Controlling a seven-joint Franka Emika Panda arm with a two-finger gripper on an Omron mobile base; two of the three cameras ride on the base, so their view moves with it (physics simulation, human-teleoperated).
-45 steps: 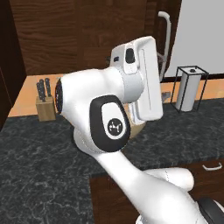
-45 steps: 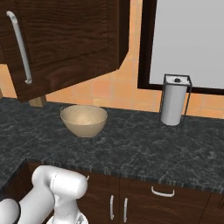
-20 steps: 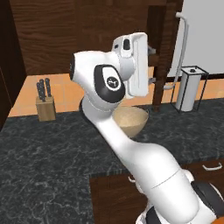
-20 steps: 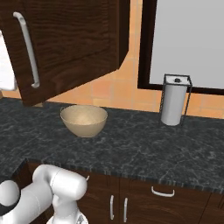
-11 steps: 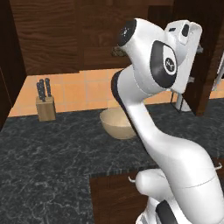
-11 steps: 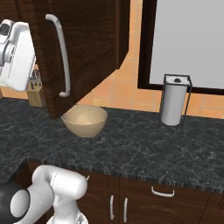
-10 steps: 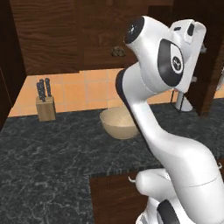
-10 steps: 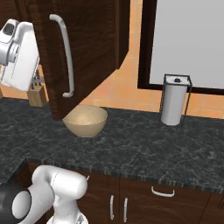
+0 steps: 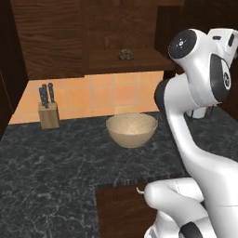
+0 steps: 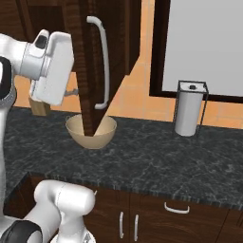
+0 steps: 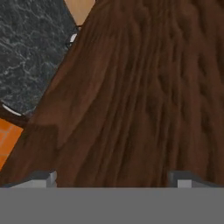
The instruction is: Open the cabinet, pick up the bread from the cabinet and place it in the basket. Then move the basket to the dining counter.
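The cabinet [image 9: 56, 42] stands open. Its door [image 10: 88, 71] is swung out edge-on, with the silver bar handle [image 10: 102, 66] on its outer face. The bread [image 9: 124, 54], a small dark lump, lies on the cabinet shelf. Below it the basket [image 9: 131, 129], a wide tan bowl, sits empty on the black counter; the door partly hides the basket [image 10: 102, 135] in the right base view. My gripper [image 11: 113, 179] is open with nothing between its fingers. It faces the door's inner wood face at close range, left of the door in the right base view. The dining counter is out of view.
A knife block [image 9: 48, 111] stands at the back left of the black marbled counter [image 9: 51, 167]. A paper towel holder [image 10: 190, 108] stands at the back right under a window. Drawers with small handles [image 10: 175, 208] run below the counter's front edge.
The cabinet door has swung from partly open to wide open. My arm swept right along with it, and the bread on the shelf has come into sight.
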